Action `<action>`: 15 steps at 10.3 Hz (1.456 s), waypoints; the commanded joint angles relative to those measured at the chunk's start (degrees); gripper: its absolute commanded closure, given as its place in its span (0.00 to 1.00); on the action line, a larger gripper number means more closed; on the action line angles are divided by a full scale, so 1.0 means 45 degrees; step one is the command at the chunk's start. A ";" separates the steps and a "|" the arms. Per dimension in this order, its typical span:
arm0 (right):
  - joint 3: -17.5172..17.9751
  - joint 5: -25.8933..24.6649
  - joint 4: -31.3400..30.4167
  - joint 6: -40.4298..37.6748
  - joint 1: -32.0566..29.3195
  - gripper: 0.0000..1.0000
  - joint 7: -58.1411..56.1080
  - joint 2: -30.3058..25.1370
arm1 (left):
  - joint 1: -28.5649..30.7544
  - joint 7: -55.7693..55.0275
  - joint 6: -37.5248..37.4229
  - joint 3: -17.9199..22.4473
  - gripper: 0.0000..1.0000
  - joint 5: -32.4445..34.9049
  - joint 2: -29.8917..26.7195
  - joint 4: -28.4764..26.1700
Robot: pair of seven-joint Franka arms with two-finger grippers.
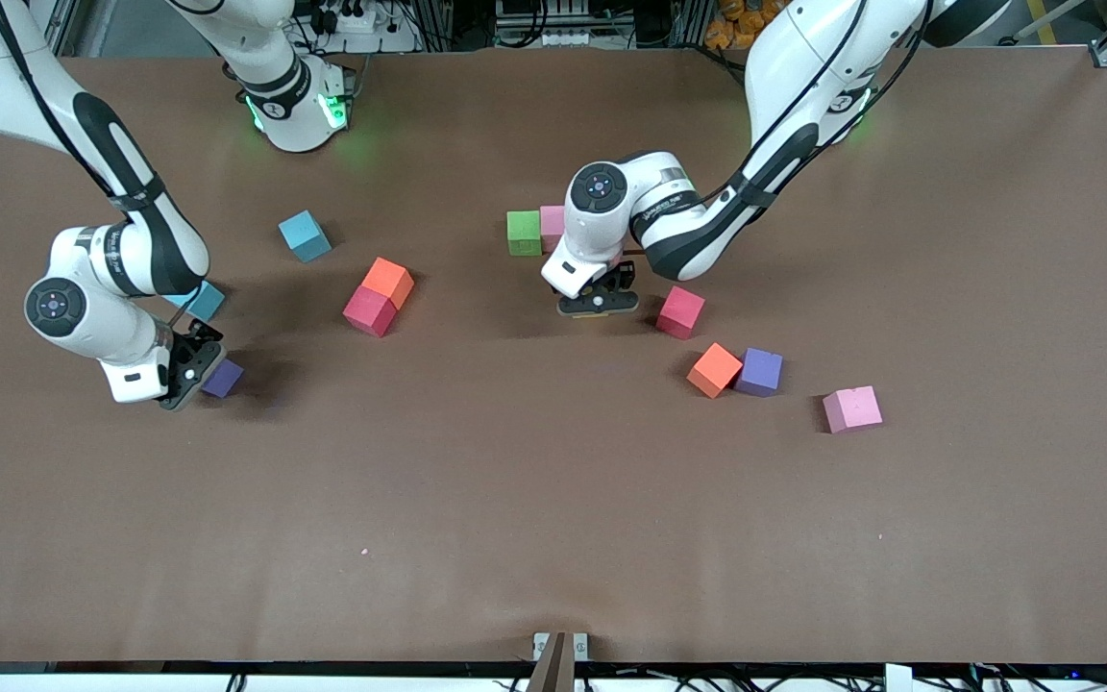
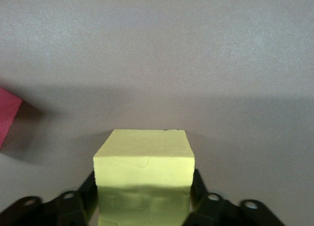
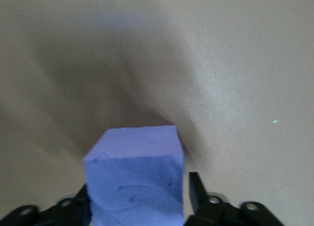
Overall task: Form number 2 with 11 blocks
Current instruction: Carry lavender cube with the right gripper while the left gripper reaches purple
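The yellow cube [image 2: 144, 159], at mid-frame on the desk [image 1: 553, 538], sits within the left tool [image 1: 598, 300]; the purple cube [image 1: 227, 378], at the frame's edge by the right arm, sits within the right tool [image 1: 190, 370]; whether the left tool is clamped cannot be told; the right tool is not clamped; both cubes are judged light, soft foam, best taken by opposite flat faces.

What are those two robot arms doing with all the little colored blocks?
They are gathering foam cubes to build a number 2. The left gripper has a yellow foam cube between its fingers, beside the green foam cube and pink foam cube already set side by side. The right gripper is around a purple foam cube toward its end of the table. Other cubes lie scattered.
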 commanded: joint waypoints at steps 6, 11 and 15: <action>0.0136 -0.0178 0.0141 -0.0613 0.1210 0.81 0.0086 -0.1465 | 0.0288 -0.0053 -0.1062 0.0053 0.00 0.0123 -0.1712 0.0075; 0.0856 -0.0197 0.0394 -0.1125 0.4216 0.81 -0.0188 -0.2056 | 0.2898 -0.0072 -0.1083 -0.0726 0.00 -0.0382 -0.2456 0.0622; 0.0897 0.0174 0.0805 -0.1144 0.7030 0.78 0.1761 -0.1764 | 0.5205 0.0103 -0.1083 -0.0728 0.00 -0.0542 -0.2517 0.0953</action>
